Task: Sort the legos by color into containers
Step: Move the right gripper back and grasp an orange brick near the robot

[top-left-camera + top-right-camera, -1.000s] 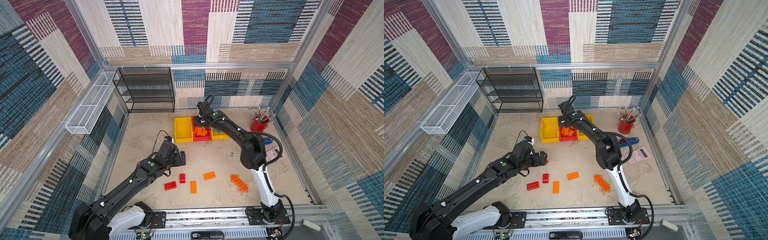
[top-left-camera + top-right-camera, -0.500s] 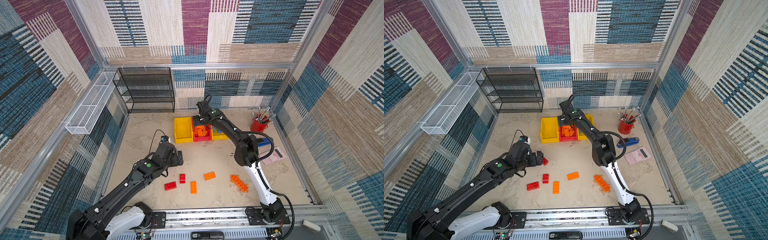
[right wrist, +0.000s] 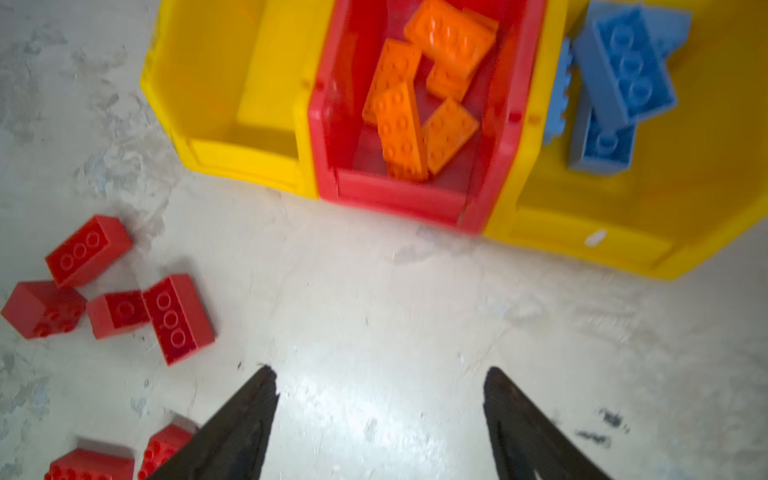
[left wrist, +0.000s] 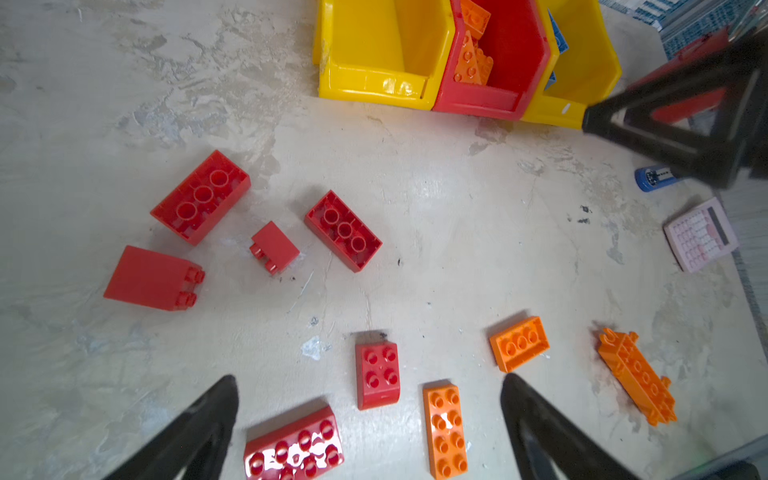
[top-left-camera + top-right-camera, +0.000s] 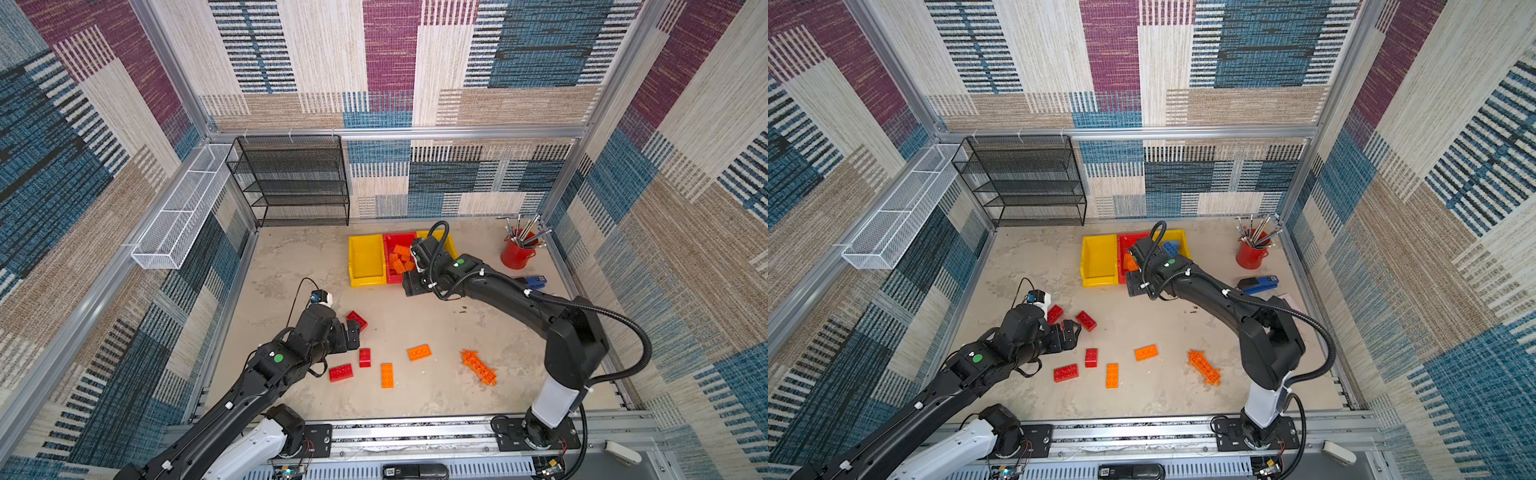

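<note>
Above the loose reds: lining up the left pick

Over the table (image 4: 457, 249) I hold the left gripper (image 4: 370, 379) with its jaws spread wide and empty, the small red brick (image 4: 377, 374) lying studs-up right beneath. I'd go straight down and pinch its short sides, staying clear of the eight-stud red brick (image 4: 295, 451) and the long orange brick (image 4: 445, 430) just beside it. The empty yellow bin (image 4: 365, 83) looks like the reds' home. My right gripper (image 3: 380, 372) is parted too, holding nothing, in front of the red bin (image 3: 399, 195) of orange bricks (image 3: 401, 124). That view is smeared, so I can't count them. Blue bricks (image 3: 623, 70) sit in the other yellow bin (image 3: 582, 241)
</note>
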